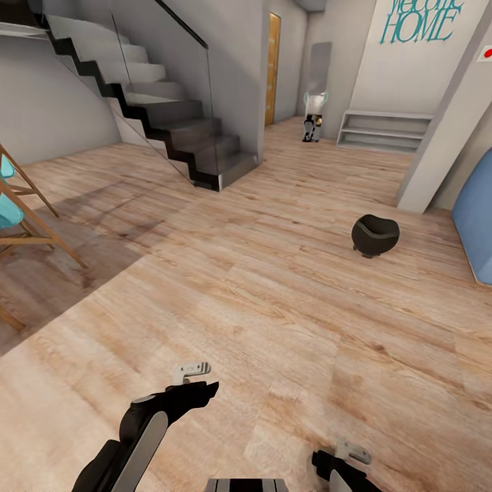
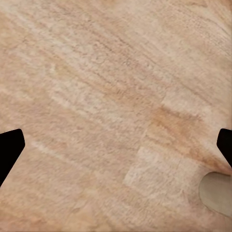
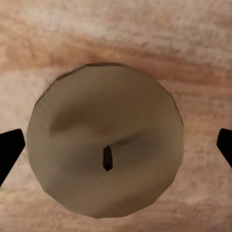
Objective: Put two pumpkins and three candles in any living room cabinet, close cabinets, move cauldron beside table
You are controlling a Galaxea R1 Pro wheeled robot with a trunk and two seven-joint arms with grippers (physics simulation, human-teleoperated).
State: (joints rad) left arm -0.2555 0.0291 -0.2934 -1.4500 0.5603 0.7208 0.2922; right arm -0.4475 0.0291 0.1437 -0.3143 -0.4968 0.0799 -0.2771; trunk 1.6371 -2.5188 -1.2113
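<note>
Wood planking (image 1: 273, 307) covers the floor ahead of me in the head view. At far left I see a slanted wooden frame with teal seats (image 1: 17, 212), partly cut off. Next comes a grey staircase (image 1: 171, 116) with dark step edges and a glass side panel. Beyond it a hallway holds an orange door (image 1: 272, 68) and a low grey shelf (image 1: 383, 130) under teal wall lettering (image 1: 418, 20). The cauldron (image 1: 374, 236) stands on the planks to the right of centre, upright, mouth up, well apart from both arms. A blue panel (image 1: 475, 219) shows at the right edge.

My left gripper (image 1: 193, 372) hangs over bare floor; in the left wrist view its dark fingertips (image 2: 9, 147) sit wide apart, and part of a candle (image 2: 217, 193) shows at the corner. My right gripper (image 1: 348, 452) sits low at the frame's bottom. In the right wrist view its fingertips (image 3: 8, 150) stand apart on either side of a beige candle (image 3: 105, 140), seen end-on with its dark wick, standing on the planks directly below.
</note>
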